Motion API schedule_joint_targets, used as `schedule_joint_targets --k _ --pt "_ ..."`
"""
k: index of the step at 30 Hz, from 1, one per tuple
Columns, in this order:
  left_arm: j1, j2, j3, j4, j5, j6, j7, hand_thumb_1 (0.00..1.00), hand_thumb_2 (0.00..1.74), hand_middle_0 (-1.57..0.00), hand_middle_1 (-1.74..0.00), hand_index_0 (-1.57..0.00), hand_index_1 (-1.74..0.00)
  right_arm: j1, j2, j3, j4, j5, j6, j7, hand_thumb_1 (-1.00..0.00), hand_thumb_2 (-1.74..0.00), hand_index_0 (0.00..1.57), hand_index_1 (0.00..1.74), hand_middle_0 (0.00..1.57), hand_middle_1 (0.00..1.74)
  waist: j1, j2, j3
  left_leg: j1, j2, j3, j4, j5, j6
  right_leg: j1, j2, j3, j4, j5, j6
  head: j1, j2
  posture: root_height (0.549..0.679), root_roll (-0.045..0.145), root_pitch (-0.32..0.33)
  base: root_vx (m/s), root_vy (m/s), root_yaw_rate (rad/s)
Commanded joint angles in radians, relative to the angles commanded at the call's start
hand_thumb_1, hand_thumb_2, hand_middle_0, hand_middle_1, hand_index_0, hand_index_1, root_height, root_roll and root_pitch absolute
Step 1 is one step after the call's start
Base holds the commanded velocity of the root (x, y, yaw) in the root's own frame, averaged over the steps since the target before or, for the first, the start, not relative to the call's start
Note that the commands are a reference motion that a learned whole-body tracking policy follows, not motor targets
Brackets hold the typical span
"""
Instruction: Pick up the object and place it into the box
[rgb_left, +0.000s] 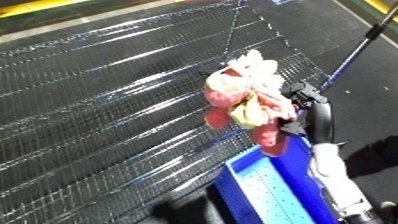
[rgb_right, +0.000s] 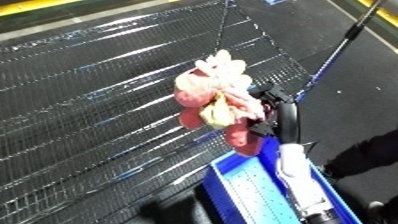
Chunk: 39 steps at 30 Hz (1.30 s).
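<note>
A pink plush toy (rgb_left: 247, 95) with pale yellow and white patches hangs in the air over the black wire-mesh surface (rgb_left: 107, 100). My right hand (rgb_left: 306, 107) is shut on its right side, the black fingers curled round the plush, with the white forearm (rgb_left: 333, 175) coming up from the lower right. The toy's lowest pink limb dangles just above the far rim of the blue bin (rgb_left: 266, 192), which sits at the bottom of the view with a pale perforated floor. My left hand shows in neither view.
The mesh surface fills most of the view and ends at a blue-edged rim on the right. A thin dark pole (rgb_left: 360, 50) slants up at the right over dark floor. A yellow stripe (rgb_left: 35, 7) runs along the top left.
</note>
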Motion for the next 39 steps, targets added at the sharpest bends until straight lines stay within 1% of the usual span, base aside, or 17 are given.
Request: schedule_joint_targets --k 1,2,6,12,15,16,18,19,20,21,22,25,28,32,33,34,39 --pt "0.000 0.000 -0.001 0.001 0.000 -0.001 -0.001 1.00 1.74 -1.57 -1.74 -1.57 -1.74 0.009 0.005 -0.013 0.008 0.006 -0.003 -0.005 -0.95 -1.65 1.49 1.65 1.49 1.65 -0.006 0.001 -0.002 0.002 0.000 0.002 0.000 -0.001 -0.0004 0.001 0.0004 0.001 -0.002 0.000 -0.0005 0.000 0.000 0.618 0.073 -0.295 0.010 0.012 -0.091" --pt "0.000 -0.001 -0.003 0.003 -0.001 -0.003 -0.002 1.00 1.74 -1.57 -1.74 -1.57 -1.74 0.020 0.013 -0.033 0.025 0.018 -0.009 -0.014 -0.95 -1.65 1.49 1.65 1.49 1.65 -0.018 0.001 -0.006 0.006 0.001 0.007 0.000 -0.004 -0.0015 0.002 0.0020 0.006 -0.007 0.001 -0.0015 0.024 -0.028 0.619 0.076 -0.294 0.015 0.020 -0.209" --pt "-0.007 -0.002 -0.009 0.013 -0.006 -0.013 0.000 1.00 1.74 -1.57 -1.74 -1.57 -1.74 0.050 0.034 -0.100 0.096 0.063 -0.035 -0.050 -0.95 -1.65 1.49 1.65 1.49 1.65 -0.061 0.001 -0.017 0.018 0.004 0.025 0.000 -0.011 -0.0063 0.006 0.0065 0.019 -0.021 0.006 -0.0048 0.045 -0.033 0.622 0.085 -0.290 0.010 0.017 -0.180" --pt "-0.015 -0.001 -0.021 0.029 -0.011 -0.027 0.001 1.00 1.74 -1.57 -1.74 -1.57 -1.74 0.059 0.039 -0.152 0.185 0.106 -0.058 -0.084 -0.95 -1.65 1.49 1.65 1.49 1.65 -0.105 0.004 -0.021 0.025 0.008 0.042 -0.003 -0.016 -0.0118 0.001 0.0109 0.030 -0.030 0.013 -0.0072 0.057 -0.029 0.625 0.093 -0.282 -0.003 0.013 -0.116" --pt "-0.015 -0.001 -0.024 0.031 -0.011 -0.031 -0.001 1.00 1.74 -1.57 -1.74 -1.57 -1.74 0.058 0.039 -0.158 0.216 0.123 -0.066 -0.087 -0.95 -1.65 1.49 1.65 1.49 1.65 -0.111 0.005 -0.022 0.027 0.008 0.045 -0.004 -0.016 -0.0128 0.000 0.0123 0.032 -0.032 0.014 -0.0077 0.057 -0.029 0.626 0.094 -0.279 -0.005 0.005 -0.060" --pt "-0.018 0.004 -0.028 0.034 -0.012 -0.037 -0.004 1.00 1.74 -1.57 -1.74 -1.57 -1.74 0.060 0.046 -0.169 0.267 0.155 -0.061 -0.095 -0.95 -1.65 1.49 1.65 1.49 1.65 -0.119 0.008 -0.024 0.029 0.010 0.051 -0.006 -0.017 -0.0148 -0.002 0.0146 0.034 -0.036 0.016 -0.0080 0.061 -0.022 0.627 0.095 -0.275 -0.006 0.004 -0.050" --pt "-0.019 0.007 -0.029 0.036 -0.012 -0.040 -0.005 1.00 1.74 -1.57 -1.74 -1.57 -1.74 0.060 0.047 -0.173 0.291 0.169 -0.059 -0.097 -0.95 -1.65 1.49 1.65 1.49 1.65 -0.121 0.009 -0.026 0.029 0.011 0.052 -0.007 -0.017 -0.0156 -0.002 0.0152 0.035 -0.038 0.017 -0.0081 0.061 -0.022 0.627 0.095 -0.273 -0.006 0.001 -0.038" --pt "-0.024 0.017 -0.034 0.039 -0.012 -0.049 -0.009 1.00 1.74 -1.57 -1.74 -1.57 -1.74 0.048 0.043 -0.196 0.393 0.243 -0.064 -0.098 -0.95 -1.65 1.49 1.65 1.49 1.65 -0.124 0.012 -0.030 0.032 0.012 0.058 -0.011 -0.017 -0.0182 -0.003 0.0164 0.036 -0.044 0.019 -0.0076 0.070 -0.018 0.628 0.096 -0.268 -0.007 0.003 -0.058" --pt "-0.025 0.020 -0.036 0.040 -0.013 -0.052 -0.010 1.00 1.74 -1.57 -1.74 -1.57 -1.74 0.039 0.036 -0.203 0.439 0.273 -0.073 -0.093 -0.95 -1.65 1.49 1.65 1.49 1.65 -0.123 0.013 -0.031 0.032 0.011 0.059 -0.013 -0.017 -0.0189 -0.004 0.0164 0.036 -0.046 0.020 -0.0073 0.070 -0.018 0.629 0.097 -0.267 -0.001 0.002 -0.025" --pt "-0.025 0.020 -0.036 0.040 -0.013 -0.052 -0.010 1.00 1.74 -1.57 -1.74 -1.57 -1.74 0.039 0.036 -0.203 0.439 0.273 -0.073 -0.093 -0.95 -1.65 1.49 1.65 1.49 1.65 -0.123 0.013 -0.031 0.032 0.011 0.059 -0.013 -0.017 -0.0189 -0.004 0.0164 0.036 -0.046 0.020 -0.0073 0.070 -0.018 0.629 0.097 -0.267 -0.001 0.002 -0.025" --pt "-0.028 0.030 -0.041 0.041 -0.010 -0.057 -0.015 1.00 1.74 -1.57 -1.74 -1.57 -1.74 0.010 -0.002 -0.242 0.593 0.394 -0.089 -0.072 -0.85 -1.48 1.33 1.48 1.33 1.48 -0.117 0.018 -0.033 0.033 0.010 0.060 -0.017 -0.015 -0.0219 -0.004 0.0151 0.035 -0.051 0.023 -0.0064 0.096 -0.018 0.630 0.099 -0.263 -0.002 -0.002 -0.017" --pt "-0.030 0.039 -0.043 0.038 -0.005 -0.060 -0.018 1.00 1.74 -1.57 -1.74 -1.57 -1.74 -0.025 -0.065 -0.290 0.778 0.533 -0.097 -0.040 -0.70 -1.22 1.10 1.22 1.10 1.22 -0.109 0.025 -0.035 0.034 0.007 0.061 -0.023 -0.011 -0.0257 -0.004 0.0126 0.032 -0.057 0.027 -0.0054 0.103 -0.017 0.631 0.101 -0.258 -0.003 -0.005 0.009" --pt "-0.031 0.040 -0.043 0.034 -0.003 -0.061 -0.017 1.00 1.74 -1.57 -1.74 -1.57 -1.74 -0.039 -0.096 -0.299 0.839 0.576 -0.104 -0.018 -0.55 -0.96 0.86 0.96 0.86 0.96 -0.107 0.030 -0.034 0.035 0.006 0.063 -0.028 -0.007 -0.0268 -0.004 0.0115 0.031 -0.059 0.026 -0.0049 0.110 -0.018 0.632 0.101 -0.255 -0.002 -0.001 0.004" --pt "-0.034 0.044 -0.047 0.024 0.003 -0.064 -0.011 1.00 1.74 -1.57 -1.74 -1.57 -1.74 -0.048 -0.129 -0.298 0.873 0.604 -0.101 0.001 -0.35 -0.61 0.55 0.61 0.55 0.61 -0.102 0.041 -0.037 0.039 0.002 0.067 -0.042 0.000 -0.0285 -0.003 0.0095 0.028 -0.066 0.020 -0.0037 0.113 -0.017 0.634 0.104 -0.246 0.003 -0.001 -0.013" --pt "-0.034 0.043 -0.048 0.023 0.004 -0.064 -0.010 1.00 1.74 -1.57 -1.74 -1.57 -1.74 -0.048 -0.132 -0.297 0.875 0.607 -0.102 0.004 -0.30 -0.52 0.47 0.52 0.47 0.52 -0.102 0.043 -0.038 0.040 0.002 0.068 -0.045 0.001 -0.0286 -0.003 0.0093 0.028 -0.067 0.019 -0.0035 0.113 -0.017 0.634 0.104 -0.244 0.006 -0.002 -0.015" --pt "-0.033 0.042 -0.049 0.022 0.004 -0.063 -0.009 1.00 1.74 -1.57 -1.74 -1.57 -1.74 -0.049 -0.134 -0.297 0.875 0.610 -0.105 0.005 -0.25 -0.44 0.39 0.44 0.39 0.44 -0.102 0.044 -0.039 0.041 0.002 0.068 -0.048 0.002 -0.0287 -0.002 0.0090 0.028 -0.069 0.018 -0.0032 0.115 -0.029 0.635 0.105 -0.243 0.015 -0.008 -0.017" --pt "-0.036 0.040 -0.053 0.019 0.006 -0.062 -0.007 1.00 1.74 -1.57 -1.74 -1.57 -1.74 -0.048 -0.138 -0.299 0.870 0.624 -0.117 0.003 0.00 0.00 0.00 0.00 0.00 0.00 -0.101 0.049 -0.046 0.046 0.000 0.069 -0.062 0.007 -0.0293 0.006 0.0080 0.025 -0.081 0.013 -0.0019 0.118 -0.032 0.637 0.106 -0.237 0.015 -0.010 -0.005"
